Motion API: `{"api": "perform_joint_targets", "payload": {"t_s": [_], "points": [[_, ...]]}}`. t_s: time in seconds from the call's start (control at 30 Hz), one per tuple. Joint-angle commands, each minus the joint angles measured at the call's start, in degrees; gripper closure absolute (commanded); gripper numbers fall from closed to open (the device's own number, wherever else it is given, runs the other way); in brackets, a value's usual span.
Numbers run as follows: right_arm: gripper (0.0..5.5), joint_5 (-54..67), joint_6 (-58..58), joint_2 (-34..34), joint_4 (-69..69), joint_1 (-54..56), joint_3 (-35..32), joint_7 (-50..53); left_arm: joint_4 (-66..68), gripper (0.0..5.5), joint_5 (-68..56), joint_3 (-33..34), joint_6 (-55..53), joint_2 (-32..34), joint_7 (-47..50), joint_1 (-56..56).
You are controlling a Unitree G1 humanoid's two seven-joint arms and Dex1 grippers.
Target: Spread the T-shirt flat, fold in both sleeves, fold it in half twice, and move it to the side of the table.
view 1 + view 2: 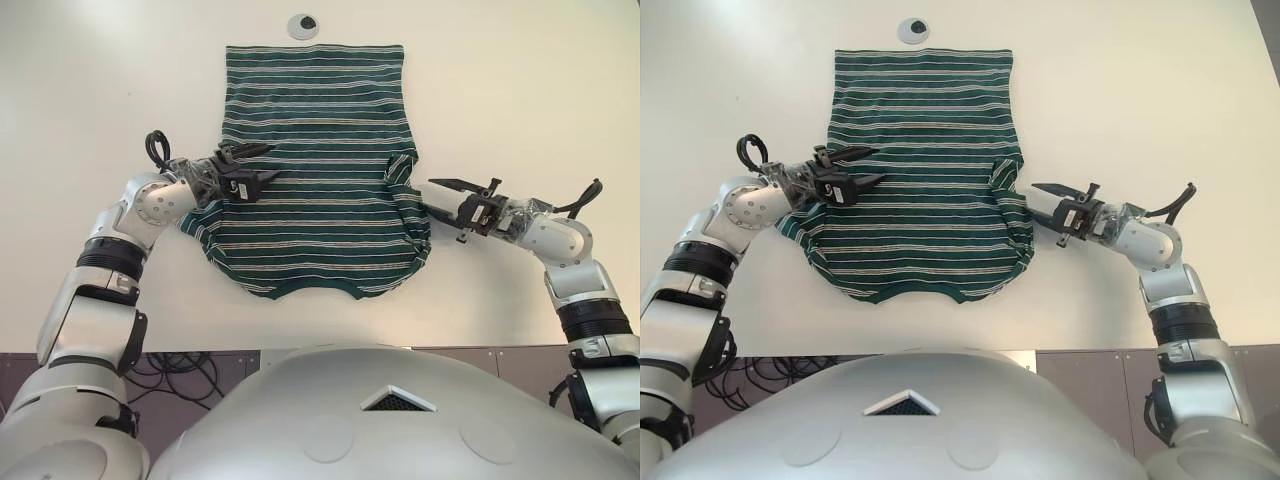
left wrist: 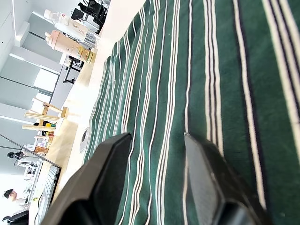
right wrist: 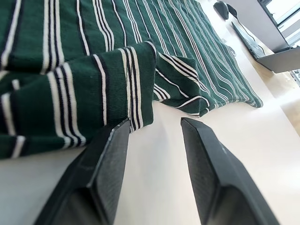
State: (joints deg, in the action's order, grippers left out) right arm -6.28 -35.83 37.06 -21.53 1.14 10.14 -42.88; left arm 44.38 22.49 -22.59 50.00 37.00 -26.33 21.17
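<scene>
Gaping, seemingly empty, left end effector (image 1: 272,162) overlaps and right end effector (image 1: 436,195) borders the rumpled striped T-shirt (image 1: 320,120).

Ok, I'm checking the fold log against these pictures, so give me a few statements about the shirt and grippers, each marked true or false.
1. The left gripper is over the shirt. True.
2. The right gripper is shut on the shirt. False: it is open, beside the shirt's edge over the bare table.
3. A small round disc lies just beyond the shirt's far edge. True.
4. The shirt is folded in half twice. False: it lies mostly spread out.
</scene>
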Motion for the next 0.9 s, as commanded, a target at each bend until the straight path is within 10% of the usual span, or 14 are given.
{"api": "perform_joint_targets", "payload": {"t_s": [0.03,0.43,0.9], "points": [[3.51,-3.23,1.57,3.36,-1.17,-0.49,1.27,-1.51,1.95,3.44,4.11,-2.96,-3.05,-0.19,-1.52,-2.71],[3.51,8.61,6.63,17.12,14.55,-9.33,1.53,-16.3,2.72,3.44,3.51,-3.53,-3.74,-0.52,-0.8,-1.75],[3.51,12.57,7.86,0.58,15.76,1.1,-0.41,-7.08,2.86,3.44,2.79,-3.78,-3.96,-1.35,-1.08,-0.99]]}}
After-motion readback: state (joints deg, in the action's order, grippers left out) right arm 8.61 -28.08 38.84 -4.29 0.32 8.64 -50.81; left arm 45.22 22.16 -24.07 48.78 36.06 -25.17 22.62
